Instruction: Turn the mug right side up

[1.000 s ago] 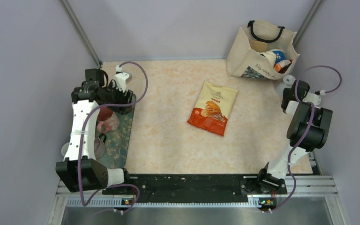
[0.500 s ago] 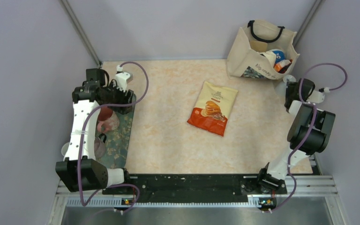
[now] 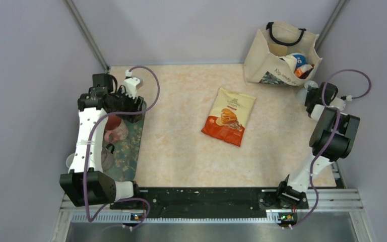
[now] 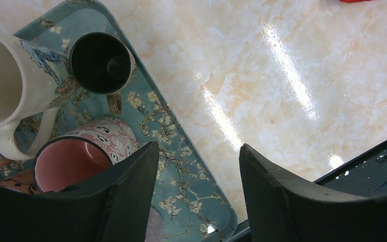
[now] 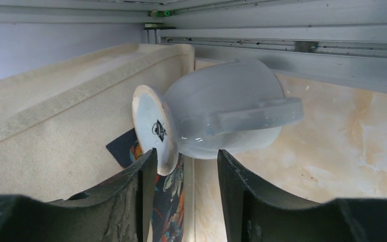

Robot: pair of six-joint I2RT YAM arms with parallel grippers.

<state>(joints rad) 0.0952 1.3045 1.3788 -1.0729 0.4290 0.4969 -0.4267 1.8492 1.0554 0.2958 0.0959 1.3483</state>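
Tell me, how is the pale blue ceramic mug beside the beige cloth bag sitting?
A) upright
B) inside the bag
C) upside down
C: the pale blue ceramic mug stands upside down, its round base facing up.

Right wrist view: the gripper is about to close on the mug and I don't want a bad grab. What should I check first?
1. Mug found, standing upside down: ok.
2. Right gripper open and aimed at it: ok.
3. Gripper far enough around the mug: cannot tell.
4. Clearance from the bag: not ok, the mug's base sits right by it.
5. Left gripper open, away over the tray: ok.
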